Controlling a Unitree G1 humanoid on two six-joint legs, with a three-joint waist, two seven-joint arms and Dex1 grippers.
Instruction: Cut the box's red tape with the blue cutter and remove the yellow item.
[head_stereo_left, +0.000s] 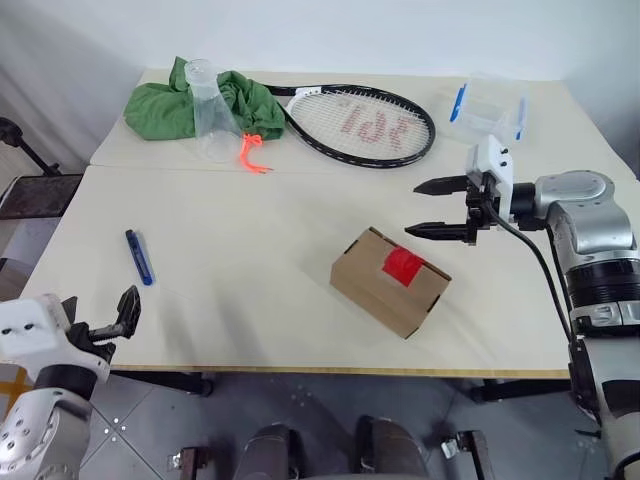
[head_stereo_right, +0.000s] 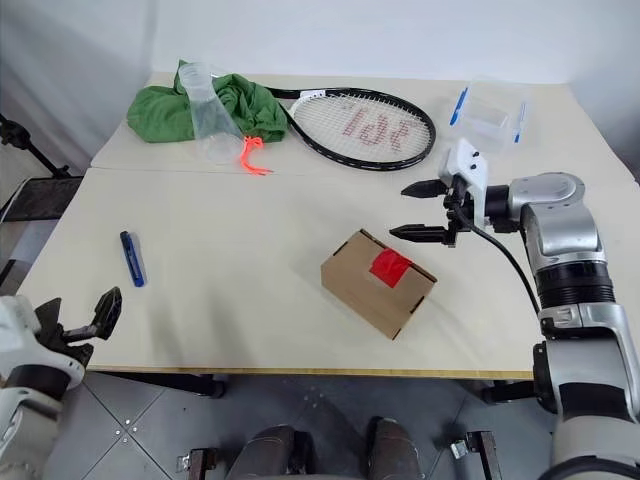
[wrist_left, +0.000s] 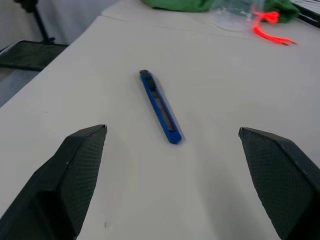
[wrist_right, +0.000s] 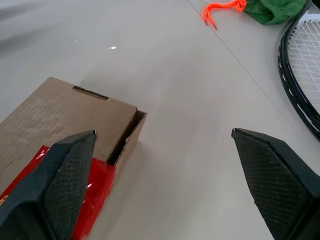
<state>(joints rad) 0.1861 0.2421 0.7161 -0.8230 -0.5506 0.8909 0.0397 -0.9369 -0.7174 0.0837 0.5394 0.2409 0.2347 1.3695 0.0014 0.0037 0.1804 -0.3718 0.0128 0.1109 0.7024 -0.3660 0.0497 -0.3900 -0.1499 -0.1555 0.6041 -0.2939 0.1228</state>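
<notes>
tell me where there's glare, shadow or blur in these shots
Right wrist view: the red tape shines with glare and looks blurred up close, and a small highlight sits on the table. Left wrist view: the blue cutter is sharp, the green cloth behind it soft. Left eye view: the box casts only a faint, soft shadow.

A pale beige rectangular tabletop takes up the middle, a seam running from nine to three o'clock across its far part. At twelve o'clock stands a plain white wall. Grey floor tiles show at six o'clock, a black wire-mesh stand at nine.
</notes>
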